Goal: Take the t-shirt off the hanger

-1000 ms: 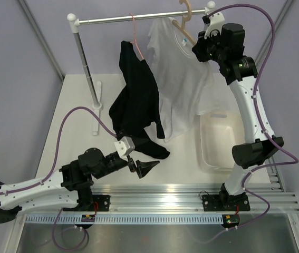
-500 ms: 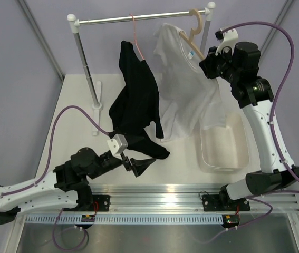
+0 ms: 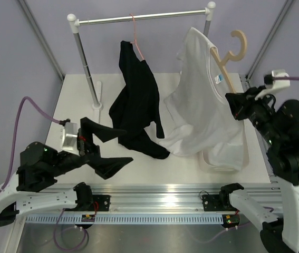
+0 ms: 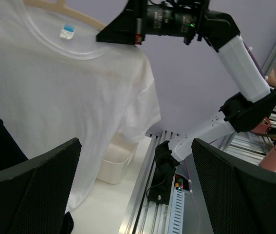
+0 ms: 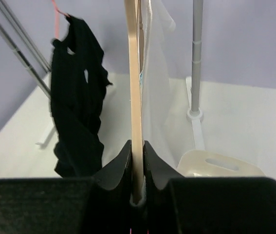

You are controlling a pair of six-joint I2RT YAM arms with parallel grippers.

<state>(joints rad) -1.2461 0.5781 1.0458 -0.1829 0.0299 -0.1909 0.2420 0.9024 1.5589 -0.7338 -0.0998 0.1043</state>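
Observation:
The white t-shirt (image 3: 199, 108) hangs on the beige wooden hanger (image 3: 224, 60), which is off the rail and tilted, its hook free in the air to the right of the rack. My right gripper (image 3: 235, 105) is shut on the hanger's shoulder end, with shirt cloth beside it. In the right wrist view the hanger (image 5: 134, 97) stands edge-on between the closed fingers of that gripper (image 5: 137, 163), the t-shirt (image 5: 156, 87) just right of it. My left gripper (image 3: 123, 145) is open and empty, raised at the left. The left wrist view shows the t-shirt (image 4: 55, 87), its blue label and the hanger (image 4: 67, 9) beyond the open left gripper (image 4: 138, 187).
A black garment (image 3: 136, 100) hangs on a thin pink wire hanger (image 3: 135, 31) on the metal rack's rail (image 3: 154, 16). A white bin (image 3: 220, 164) sits at the right under the t-shirt's hem. The rack's posts (image 3: 86, 63) stand at the back.
My right arm has carried the hanger and t-shirt off the rail, rightward and toward the near edge. My left arm has swung left and lifted, its gripper open and turned toward the t-shirt.

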